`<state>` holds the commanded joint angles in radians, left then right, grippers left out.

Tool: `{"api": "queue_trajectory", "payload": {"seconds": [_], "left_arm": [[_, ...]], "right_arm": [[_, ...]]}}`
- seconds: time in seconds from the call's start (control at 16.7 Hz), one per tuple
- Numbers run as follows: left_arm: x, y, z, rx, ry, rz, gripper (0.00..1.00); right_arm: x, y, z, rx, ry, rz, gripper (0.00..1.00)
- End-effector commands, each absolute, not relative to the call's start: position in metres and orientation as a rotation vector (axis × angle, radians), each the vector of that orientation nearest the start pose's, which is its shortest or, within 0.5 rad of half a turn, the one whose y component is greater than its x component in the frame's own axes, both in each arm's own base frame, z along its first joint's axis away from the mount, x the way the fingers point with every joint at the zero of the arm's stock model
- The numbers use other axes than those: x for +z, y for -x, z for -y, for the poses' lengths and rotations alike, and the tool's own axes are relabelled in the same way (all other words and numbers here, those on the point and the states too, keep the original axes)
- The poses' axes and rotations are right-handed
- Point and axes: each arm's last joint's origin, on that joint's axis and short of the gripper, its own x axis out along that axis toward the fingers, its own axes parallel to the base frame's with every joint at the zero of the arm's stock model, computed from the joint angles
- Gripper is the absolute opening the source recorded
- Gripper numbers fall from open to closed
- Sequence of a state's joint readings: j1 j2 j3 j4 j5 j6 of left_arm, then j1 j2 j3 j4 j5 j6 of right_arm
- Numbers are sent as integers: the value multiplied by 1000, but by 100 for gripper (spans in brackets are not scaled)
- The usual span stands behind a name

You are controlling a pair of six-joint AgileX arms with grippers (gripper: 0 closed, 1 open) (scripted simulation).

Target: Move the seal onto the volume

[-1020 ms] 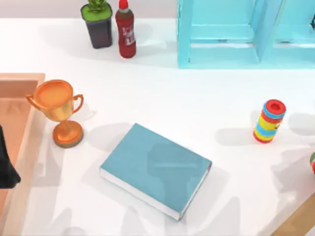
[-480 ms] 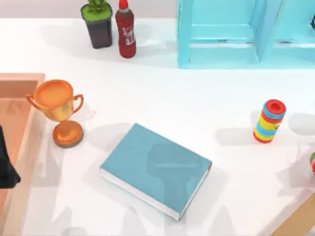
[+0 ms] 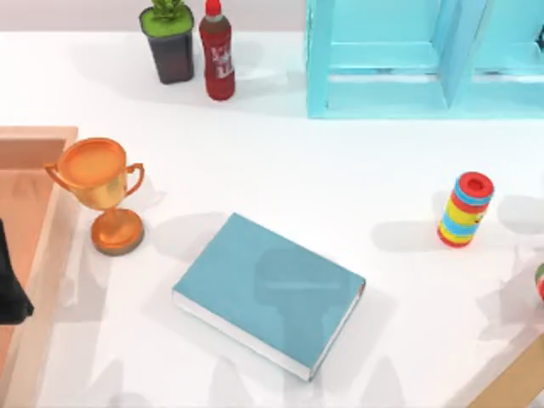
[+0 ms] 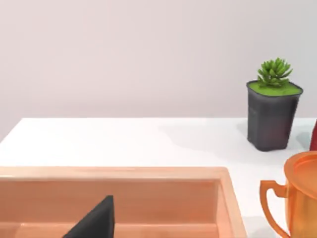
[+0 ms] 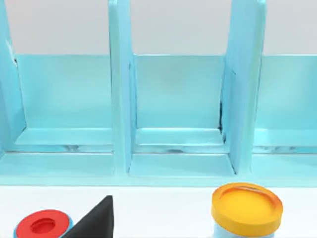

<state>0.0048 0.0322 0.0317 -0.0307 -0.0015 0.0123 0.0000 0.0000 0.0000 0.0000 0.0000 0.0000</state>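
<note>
The task is at its opening stage, as far as can be judged: the volume (image 3: 270, 293) lies flat on the tabletop (image 3: 340, 170), slightly below centre in the top view and turned at an angle. Its teal cover is bare, so the transfer is not yet done. Where the seal stands cannot be told, so its position relative to either claw cannot be stated either. The left claw (image 4: 94, 223) hangs over the wooden tray (image 3: 38, 140) at the tabletop's left edge, well apart from the volume, with the orange trophy (image 3: 100, 191) between the two. The right claw (image 5: 95, 220) faces the turquoise shelf unit (image 5: 121, 99) and sits near the rainbow-striped cylinder (image 3: 465, 209) on the tabletop's right side. For both claws, whether they are open or closed cannot be told, and neither is seen carrying anything. What is left, by this judgement, is the full sequence: locate and grasp the seal, carry it over the volume, set it upright on the cover and release.
</note>
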Motion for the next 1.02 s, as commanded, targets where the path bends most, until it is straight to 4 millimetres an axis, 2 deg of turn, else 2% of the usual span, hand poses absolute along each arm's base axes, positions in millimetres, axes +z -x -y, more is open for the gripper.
{"api": "queue_trajectory", "payload": {"seconds": [0.12, 0.3, 0.48, 0.6, 0.72, 0.84, 1.02], "left_arm": [[178, -107, -1, 17, -38, -99, 100], [209, -115, -4, 37, -86, -262, 100], [245, -140, -11, 54, -127, -494, 100], [264, -169, -19, 58, -141, -681, 100], [272, -205, -30, 53, -143, -880, 100], [270, -243, -43, 40, -132, -1074, 100], [257, -292, -64, 15, -96, -1314, 100]], "right_arm": [[160, -106, 1, 0, 0, 0, 100], [160, -106, 1, 0, 0, 0, 100], [160, -106, 1, 0, 0, 0, 100], [160, -106, 1, 0, 0, 0, 100], [160, -106, 1, 0, 0, 0, 100], [160, -106, 1, 0, 0, 0, 100], [160, -106, 1, 0, 0, 0, 100]]}}
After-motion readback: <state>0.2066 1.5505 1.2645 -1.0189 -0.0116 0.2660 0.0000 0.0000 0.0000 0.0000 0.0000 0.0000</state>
